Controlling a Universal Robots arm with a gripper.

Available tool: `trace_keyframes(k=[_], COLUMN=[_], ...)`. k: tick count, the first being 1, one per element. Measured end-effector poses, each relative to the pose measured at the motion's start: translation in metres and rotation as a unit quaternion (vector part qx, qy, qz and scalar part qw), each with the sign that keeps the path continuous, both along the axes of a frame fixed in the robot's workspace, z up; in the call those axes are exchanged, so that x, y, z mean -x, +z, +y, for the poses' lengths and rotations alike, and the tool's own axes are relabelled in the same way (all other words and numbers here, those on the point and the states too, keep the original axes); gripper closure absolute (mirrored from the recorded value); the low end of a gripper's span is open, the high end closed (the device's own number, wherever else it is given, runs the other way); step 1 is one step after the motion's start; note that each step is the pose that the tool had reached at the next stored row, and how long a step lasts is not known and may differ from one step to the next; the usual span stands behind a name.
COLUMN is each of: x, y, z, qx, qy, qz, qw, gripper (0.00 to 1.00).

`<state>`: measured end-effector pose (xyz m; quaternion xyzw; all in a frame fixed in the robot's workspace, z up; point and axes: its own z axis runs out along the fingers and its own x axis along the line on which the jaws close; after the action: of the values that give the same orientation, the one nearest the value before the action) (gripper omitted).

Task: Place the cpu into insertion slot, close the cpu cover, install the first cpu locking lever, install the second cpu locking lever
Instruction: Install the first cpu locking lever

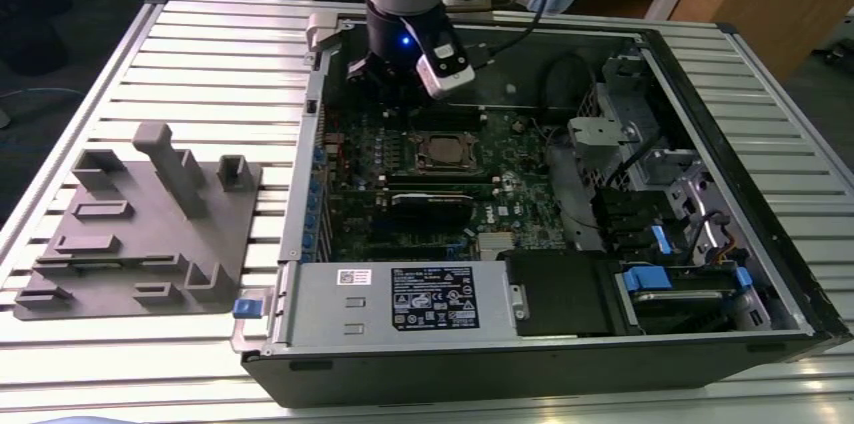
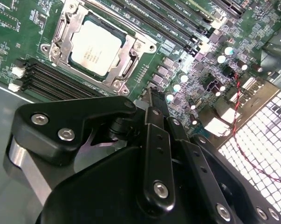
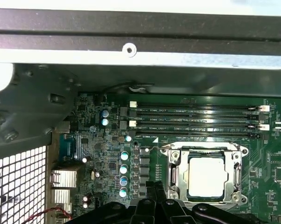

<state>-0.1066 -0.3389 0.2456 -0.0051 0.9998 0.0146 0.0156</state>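
The exterior view takes in the whole scene: an open computer case (image 1: 534, 376) lying on a slatted table (image 1: 214, 54), a grey moulded fixture (image 1: 147, 214) on the exterior view's left, and the arm reaching down into the case. There the gripper (image 1: 384, 89) hangs over the green board, just past the insertion slot (image 1: 416, 154) on the side toward the case's left wall, close to it but not touching it.

Both wrist views bring the socket up close, which the exterior view cannot. The cpu (image 2: 94, 47) already sits in the slot, lying flat with its dull metal top facing up. It is square, so it has no long axis to speak of; its edges run parallel and square to the long black memory slots (image 3: 196, 119) lined up just beside the socket. The cpu cover (image 2: 125, 63) is folded down flat over the chip's edges, with the metal top showing through its cut-out. Thin metal rods lie along the sides of the frame; I cannot tell whether they are latched.

In the second wrist view the black fingers (image 2: 152, 140) come together to a single narrow tip with nothing between them, so the claw looks drawn closed and empty. That view also shows a white perforated grille (image 2: 261, 140) in the case wall and a red wire (image 2: 238, 98) trailing across it. The first wrist view adds the grey sheet-metal edge of the case beyond the memory slots
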Motion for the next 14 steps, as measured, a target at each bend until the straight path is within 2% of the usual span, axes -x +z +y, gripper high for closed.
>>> trace_keyframes(k=[4, 9, 14], x=[0.0003, 0.0014, 0.0057], y=[0.0, 0.0, -0.0002], z=[-0.0001, 0.0, 0.0], qx=[-0.0008, -0.0174, -0.0186], qy=[0.0, 0.0, 0.0], qz=[0.0001, -0.0001, -0.0001], qw=[1.0, 0.9998, 0.9998], gripper=[0.89, 0.89, 0.89])
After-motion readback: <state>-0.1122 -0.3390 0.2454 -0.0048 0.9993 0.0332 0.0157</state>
